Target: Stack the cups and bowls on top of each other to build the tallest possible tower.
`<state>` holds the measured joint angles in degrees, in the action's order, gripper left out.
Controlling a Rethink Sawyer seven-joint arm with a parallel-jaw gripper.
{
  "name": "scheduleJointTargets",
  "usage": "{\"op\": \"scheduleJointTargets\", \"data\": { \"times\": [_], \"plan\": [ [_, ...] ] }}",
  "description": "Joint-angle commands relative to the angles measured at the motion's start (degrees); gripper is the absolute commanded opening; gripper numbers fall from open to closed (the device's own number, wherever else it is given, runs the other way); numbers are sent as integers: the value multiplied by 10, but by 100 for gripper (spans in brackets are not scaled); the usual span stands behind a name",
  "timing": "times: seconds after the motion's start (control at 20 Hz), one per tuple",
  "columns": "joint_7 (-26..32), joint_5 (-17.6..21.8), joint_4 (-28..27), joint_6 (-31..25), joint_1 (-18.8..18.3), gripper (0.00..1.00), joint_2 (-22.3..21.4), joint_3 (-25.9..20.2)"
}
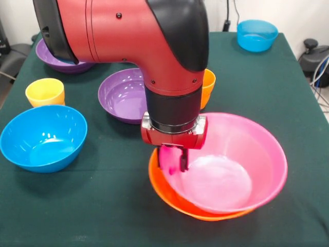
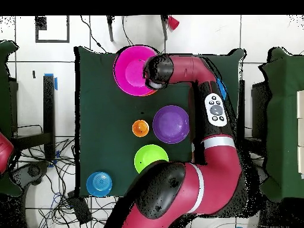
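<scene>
A large pink bowl [image 1: 231,164] sits inside a large orange bowl [image 1: 169,193] at the table's near side, shifted toward the right of it. My gripper [image 1: 174,158] comes straight down at the pink bowl's left rim, with one finger on each side of the wall, not shut on the rim. In the overhead view the pink bowl [image 2: 132,70] shows at the table's far end and the arm's wrist hides the gripper. An orange cup [image 1: 207,87] stands behind the arm, half hidden. A yellow cup [image 1: 45,91] stands at the left.
A blue bowl [image 1: 43,136] sits near left, a purple bowl [image 1: 122,95] in the middle, another purple bowl [image 1: 60,60] far left under the arm, and a light blue bowl [image 1: 257,35] far right. A green bowl [image 2: 150,158] shows only overhead.
</scene>
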<state>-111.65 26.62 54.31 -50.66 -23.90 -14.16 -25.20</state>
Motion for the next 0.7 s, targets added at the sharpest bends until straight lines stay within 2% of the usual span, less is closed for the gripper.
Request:
{"op": "scheduleJointTargets", "data": {
  "times": [0.05,0.4,0.7],
  "plan": [
    [176,110,13,-21,-18,100,70,61],
    [175,116,2,-21,-11,100,76,68],
    [175,123,10,-1,-6,100,64,74]
  ]
}}
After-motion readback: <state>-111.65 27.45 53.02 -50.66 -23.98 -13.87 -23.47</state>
